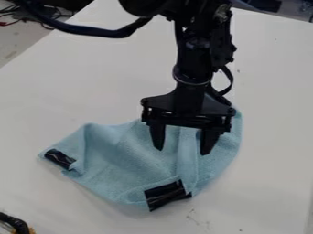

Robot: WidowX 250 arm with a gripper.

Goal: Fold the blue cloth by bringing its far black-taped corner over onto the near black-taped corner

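The black gripper (183,145) hangs over the right half of a light blue cloth (134,157), its two fingers apart with a raised fold of the cloth between and below them. Whether the fingertips touch the cloth I cannot tell. The cloth lies crumpled on the white surface. Black tape (165,195) marks its lower edge, and another piece of black tape (60,158) is at its left corner.
A white table (73,100) lies under the cloth. Dark cables (45,11) are at the top left beyond its edge. A black object with a yellowish part (14,224) sits at the bottom left corner.
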